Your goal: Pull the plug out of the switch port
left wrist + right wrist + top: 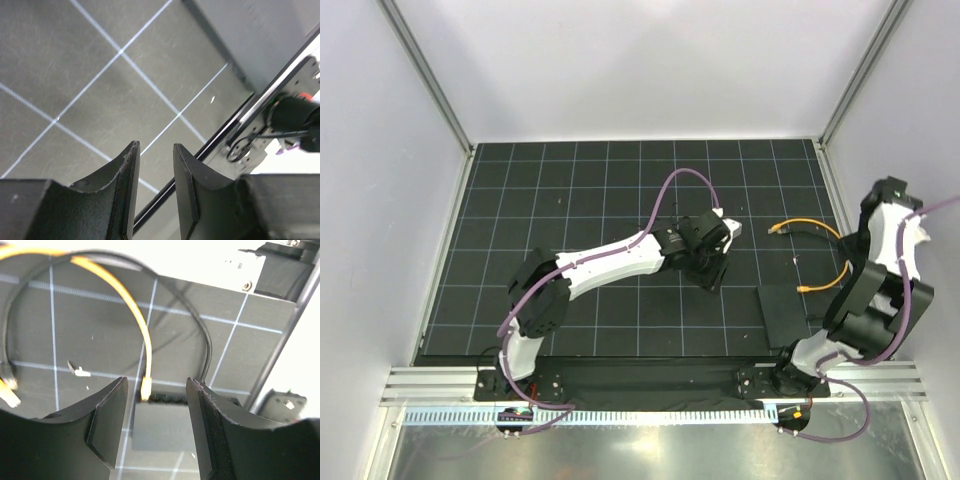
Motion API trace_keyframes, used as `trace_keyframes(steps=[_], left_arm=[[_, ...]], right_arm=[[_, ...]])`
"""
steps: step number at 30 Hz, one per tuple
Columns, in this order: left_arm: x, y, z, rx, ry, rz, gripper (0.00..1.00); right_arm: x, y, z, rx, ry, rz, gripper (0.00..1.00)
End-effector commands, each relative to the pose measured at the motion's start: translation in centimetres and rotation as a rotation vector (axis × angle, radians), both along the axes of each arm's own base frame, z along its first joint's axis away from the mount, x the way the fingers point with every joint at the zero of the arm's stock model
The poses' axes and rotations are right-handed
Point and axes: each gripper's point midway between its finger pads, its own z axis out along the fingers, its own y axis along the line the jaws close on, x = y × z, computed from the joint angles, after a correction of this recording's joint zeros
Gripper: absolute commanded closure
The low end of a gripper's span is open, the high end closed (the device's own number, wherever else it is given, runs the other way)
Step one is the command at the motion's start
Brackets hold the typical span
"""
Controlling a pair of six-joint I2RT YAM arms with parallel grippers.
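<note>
The switch [786,314] is a flat black box on the gridded mat, right of centre. A yellow plug [145,389] sits in the far end port of the port row [170,398] on its right edge; it also shows in the top view [804,288]. The yellow cable [135,315] arcs away from it. My right gripper [157,384] is open and empty, held up to the right of the switch [162,427], its jaws apart from the plug. My left gripper [710,262] hovers over the mat left of the switch, jaws [155,146] narrowly apart and empty.
A black cable [207,350] leaves the switch's port row partway along. Loose yellow cable ends [7,371] and a white scrap [80,372] lie on the mat. The cable's other end [776,230] lies behind the switch. A metal rail [650,385] runs along the near edge.
</note>
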Motion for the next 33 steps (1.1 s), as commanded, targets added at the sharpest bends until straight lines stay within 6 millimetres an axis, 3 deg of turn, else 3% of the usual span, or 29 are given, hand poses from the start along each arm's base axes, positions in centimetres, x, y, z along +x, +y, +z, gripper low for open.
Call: trace_keyframes(steps=[1, 3, 4, 6, 7, 16, 21, 26, 33], left_arm=[[-0.6, 1.1, 1.4, 0.027, 0.011, -0.051, 0.63], [-0.5, 1.2, 1.2, 0.033, 0.003, -0.057, 0.63], [-0.3, 0.8, 1.3, 0.028, -0.001, -0.058, 0.63], [-0.4, 0.4, 1.5, 0.026, 0.009, -0.081, 0.63], [-0.2, -0.8, 2.1, 0.006, -0.003, -0.084, 0.63], [0.9, -5.5, 3.0, -0.044, -0.143, -0.027, 0.6], [2.6, -6.0, 1.9, -0.008, -0.21, 0.032, 0.6], [3.4, -6.1, 0.6, 0.024, -0.247, 0.056, 0.63], [3.1, -6.8, -0.7, 0.018, -0.237, 0.022, 0.64]], right_arm=[[-3.2, 1.6, 2.8, 0.004, 0.227, -0.008, 0.42], [-2.3, 2.1, 2.5, 0.014, 0.317, 0.042, 0.41], [-2.4, 2.0, 3.9, 0.005, 0.363, 0.051, 0.4], [-1.7, 2.0, 4.1, 0.009, 0.447, 0.077, 0.39], [0.3, 2.9, 3.3, 0.08, 0.441, 0.139, 0.35], [1.2, 4.6, 0.7, 0.038, 0.53, 0.138, 0.3], [0.9, 5.6, 0.1, -0.011, 0.538, 0.094, 0.32], [0.0, 7.7, -1.7, -0.017, 0.601, 0.086, 0.42], [-1.8, 7.4, -2.7, -0.034, 0.697, 0.107, 0.51]])
